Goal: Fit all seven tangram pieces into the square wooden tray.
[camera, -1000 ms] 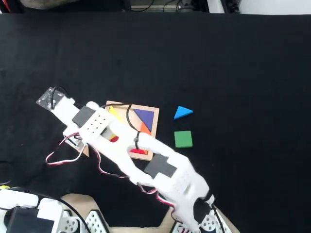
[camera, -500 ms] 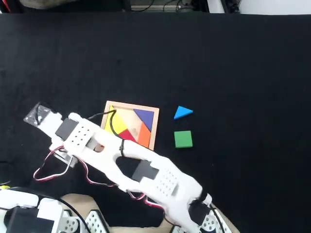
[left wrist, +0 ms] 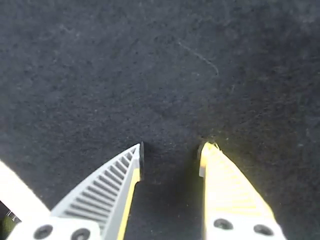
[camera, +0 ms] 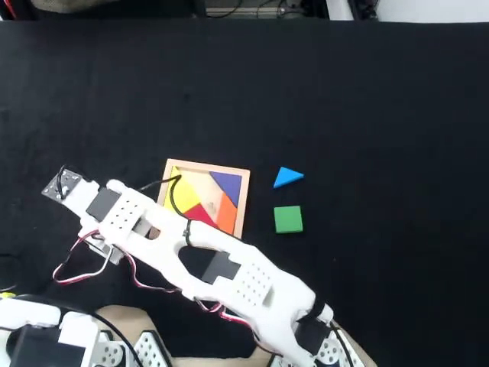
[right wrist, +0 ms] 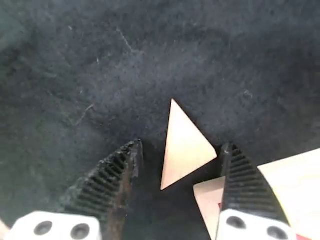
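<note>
Right gripper (right wrist: 181,146): hangs low over the black cloth (right wrist: 75,60), its two dark toothed fingers (right wrist: 110,180) parted wide and not closed on anything. Between those fingers, flat on the cloth: a pale wooden triangle (right wrist: 183,150), one sharp corner pointing out past the fingertips, another just beside one finger, with a clear gap on the side of the other finger. Cannot tell whether that near corner touches the finger. On the inner side of the same finger and running on beneath it: a corner of the square wooden tray (right wrist: 295,190), kept apart from the triangle by a thin strip of cloth.

Left gripper (left wrist: 173,147): hovers over bare black cloth, grey and yellow fingers (left wrist: 227,190) moderately parted.

Farther out, seen from above: the white right arm (camera: 229,275), slanting across the tray's (camera: 206,164) near corner. Inside the tray: yellow piece (camera: 183,196), red piece (camera: 201,212), orange piece (camera: 228,216) and dark blue triangle (camera: 228,183), with pale wood showing among them. Farthest from the fingers, past the tray's opposite rim, on the cloth: a green square (camera: 288,219) near that rim and a light blue triangle (camera: 288,177) beside it, the two apart.
</note>
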